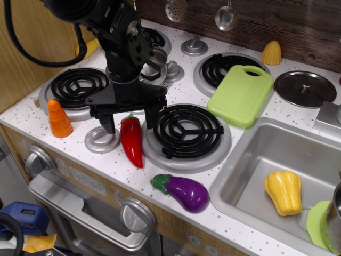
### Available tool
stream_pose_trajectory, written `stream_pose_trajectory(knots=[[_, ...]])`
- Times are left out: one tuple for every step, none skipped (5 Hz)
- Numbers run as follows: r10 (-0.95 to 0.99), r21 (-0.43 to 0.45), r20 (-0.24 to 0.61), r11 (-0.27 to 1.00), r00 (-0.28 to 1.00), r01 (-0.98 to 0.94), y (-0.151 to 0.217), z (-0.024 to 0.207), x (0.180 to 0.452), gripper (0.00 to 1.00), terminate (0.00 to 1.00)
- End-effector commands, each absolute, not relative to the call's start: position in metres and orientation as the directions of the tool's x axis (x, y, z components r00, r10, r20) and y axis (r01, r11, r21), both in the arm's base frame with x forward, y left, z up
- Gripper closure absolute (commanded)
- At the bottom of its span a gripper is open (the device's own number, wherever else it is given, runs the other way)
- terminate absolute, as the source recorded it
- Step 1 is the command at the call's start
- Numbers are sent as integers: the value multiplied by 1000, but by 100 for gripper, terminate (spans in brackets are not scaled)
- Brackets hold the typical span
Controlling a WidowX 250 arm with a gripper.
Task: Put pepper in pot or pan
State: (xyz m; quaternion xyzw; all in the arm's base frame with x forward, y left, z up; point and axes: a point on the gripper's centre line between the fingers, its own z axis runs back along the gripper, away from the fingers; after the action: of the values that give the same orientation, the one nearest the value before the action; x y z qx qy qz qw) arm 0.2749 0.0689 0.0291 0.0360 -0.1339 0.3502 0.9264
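Note:
The glossy red chili pepper [131, 141] lies on the white stove top between the front burner [185, 130] and a silver disc [101, 141], with its tip pointing at the front edge. My gripper [130, 122] hangs open just over the pepper's stem end. One black finger [109, 126] stands left of the pepper and the other is on its right. Nothing is held. The shiny silver pot [336, 213] shows only as a sliver at the right edge, inside the sink [266, 154].
An orange carrot cone [58, 118] stands at the left and a purple eggplant [184, 191] lies near the front edge. A yellow bell pepper [284, 192] lies in the sink. A green cutting board [241, 94], a grey lid [305, 88] and yellow corn [272, 52] sit toward the back.

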Motion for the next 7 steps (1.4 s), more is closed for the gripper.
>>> stream_pose_trajectory(knots=[[640,-73,275,758,717,-648,75,19,281,0,0],[643,-109,240,762,727,-638,78,8,285,0,0],[646,-113,241,760,725,-640,79,5,286,0,0],[631,-80,252,769,734,-634,81,16,287,100,0],[605,-22,278,781,746,-624,88,43,290,100,0],[563,48,343,789,752,-612,100,72,299,100,0],[471,94,447,821,761,-563,121,89,326,100,0]])
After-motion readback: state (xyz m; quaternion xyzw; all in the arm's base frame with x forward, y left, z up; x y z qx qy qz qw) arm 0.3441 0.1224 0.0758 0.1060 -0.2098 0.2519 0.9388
